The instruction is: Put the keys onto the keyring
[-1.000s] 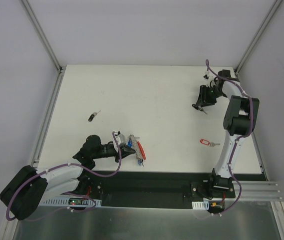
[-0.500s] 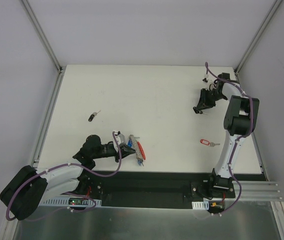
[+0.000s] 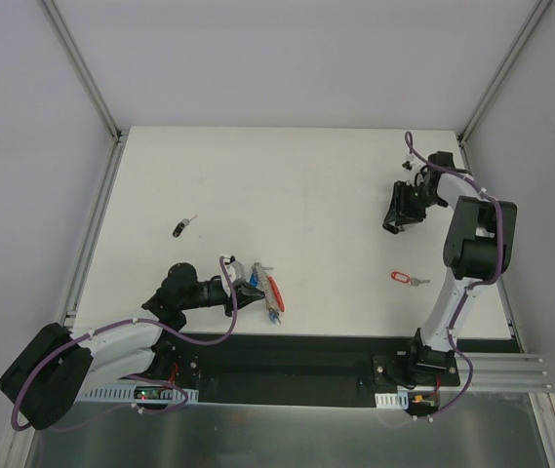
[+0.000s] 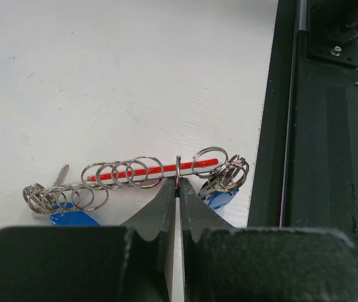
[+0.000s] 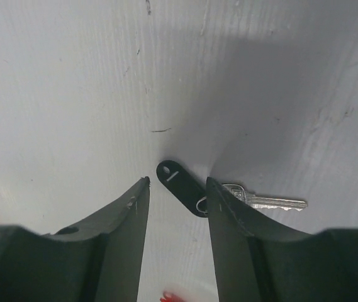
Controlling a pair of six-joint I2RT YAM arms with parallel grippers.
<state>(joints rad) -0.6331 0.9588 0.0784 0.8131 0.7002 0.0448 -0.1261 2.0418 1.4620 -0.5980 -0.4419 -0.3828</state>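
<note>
1. The left fingers (image 4: 163, 202) are clamped on a small loop of the keyring (image 4: 153, 174), lower left of the overhead view.
2. The right fingers (image 5: 125, 217) stand apart over a black-headed key (image 5: 188, 189), upper right.
3. A second key (image 3: 181, 228) lies at mid-left.

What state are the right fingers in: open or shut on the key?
Open. In the right wrist view the right fingers stand apart, and the key lies flat on the table between their tips, unclamped.
</note>
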